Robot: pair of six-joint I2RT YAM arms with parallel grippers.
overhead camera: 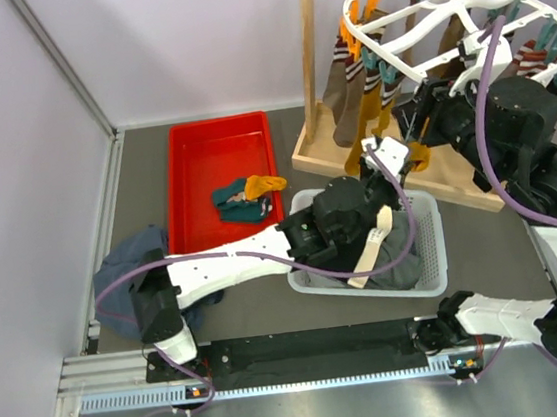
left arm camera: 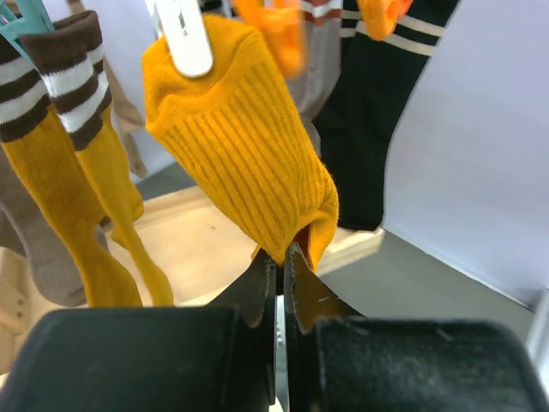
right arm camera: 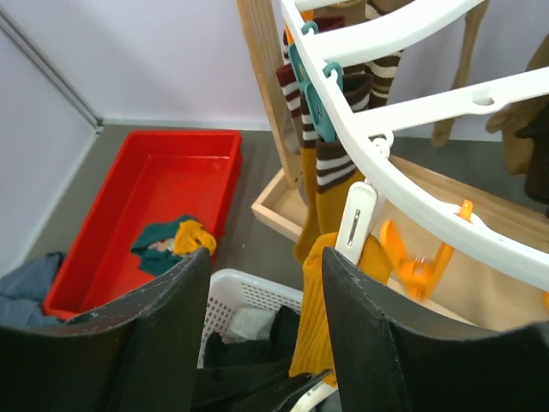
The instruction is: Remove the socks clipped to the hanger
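Two hands: left hand [left arm camera: 276, 257] pinching mustard sock [left arm camera: 244, 146] toe; right hand [right arm camera: 266, 257] spread near hanger [right arm camera: 403, 184].

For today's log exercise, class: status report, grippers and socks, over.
Left gripper shut on toe of the yellow sock. Right gripper open by the white clip holding it on the hanger. Striped socks hang close beside.

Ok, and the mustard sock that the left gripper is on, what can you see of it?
The mustard sock is short, ribbed knit, plain orange-yellow with no stripes. It hangs slanted from a white clip that bites its cuff at the top. Its lower tip is pinched in the shut left gripper. Two striped socks hang to its left, and a dark sock hangs behind it.
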